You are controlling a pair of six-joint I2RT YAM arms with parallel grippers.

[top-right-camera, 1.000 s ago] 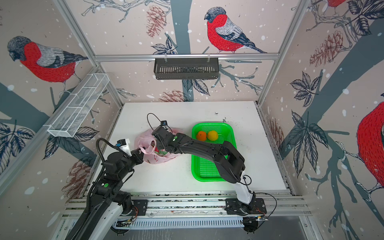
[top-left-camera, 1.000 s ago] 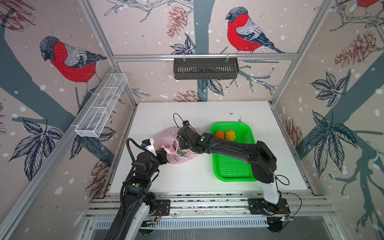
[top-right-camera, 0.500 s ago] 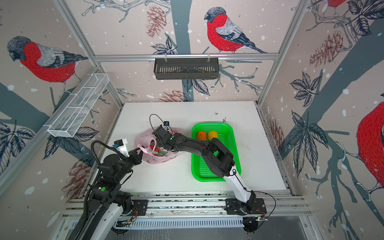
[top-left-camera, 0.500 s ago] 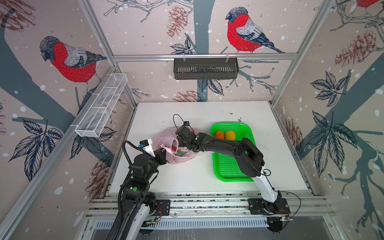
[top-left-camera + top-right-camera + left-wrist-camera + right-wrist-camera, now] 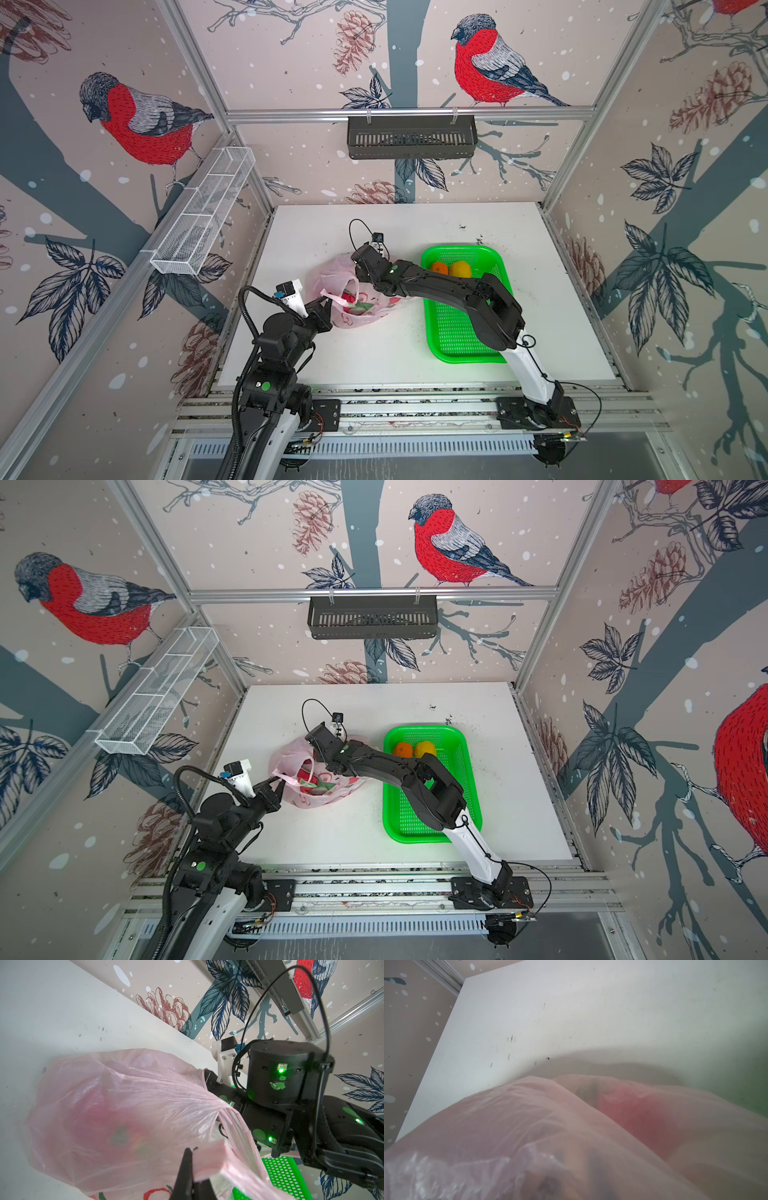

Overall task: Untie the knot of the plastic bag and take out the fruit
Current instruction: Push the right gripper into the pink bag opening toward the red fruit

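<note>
Plastic bag (image 5: 330,272), pale pink and translucent, sits left of centre on the white worktop (image 5: 415,220), its mouth gaping. At its left edge the left pincer (image 5: 327,305) is clamped together on a folded strip of the bag's loop handle (image 5: 207,1157), and the plastic there is drawn taut. The left wrist view shows the strip pinched against one black finger (image 5: 186,1167). Inside the bag a magenta fruit (image 5: 309,776) with green tips shows through the opening. From the right, the right pincer (image 5: 362,266) reaches into the far side of the mouth. Plastic covers its tips and blurs the right wrist view, so whether they are apart or together cannot be told. To the right of the bag lies the green tray (image 5: 432,332), with the orange (image 5: 439,269) and the yellow citrus (image 5: 460,269) side by side at its far end.
</note>
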